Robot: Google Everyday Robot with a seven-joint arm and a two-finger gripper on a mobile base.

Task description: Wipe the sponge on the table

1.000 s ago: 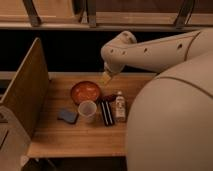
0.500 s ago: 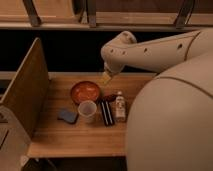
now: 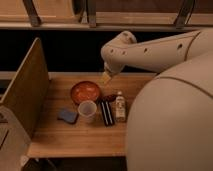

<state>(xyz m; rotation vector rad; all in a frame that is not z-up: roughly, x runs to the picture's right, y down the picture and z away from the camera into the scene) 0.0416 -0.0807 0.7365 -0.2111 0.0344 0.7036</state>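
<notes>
The blue-grey sponge (image 3: 67,116) lies flat on the wooden table (image 3: 75,139), left of centre, just left of a translucent cup (image 3: 87,110). My gripper (image 3: 106,78) hangs at the end of the white arm above the table's back part, behind and to the right of the red bowl (image 3: 85,92). It points down, stands open and holds nothing. It is well away from the sponge, up and to the right of it.
A black flat case (image 3: 106,113) and a small bottle (image 3: 120,106) stand right of the cup. An upright wooden side board (image 3: 27,90) borders the table's left. My white body (image 3: 170,125) covers the table's right part. A dark panel runs behind.
</notes>
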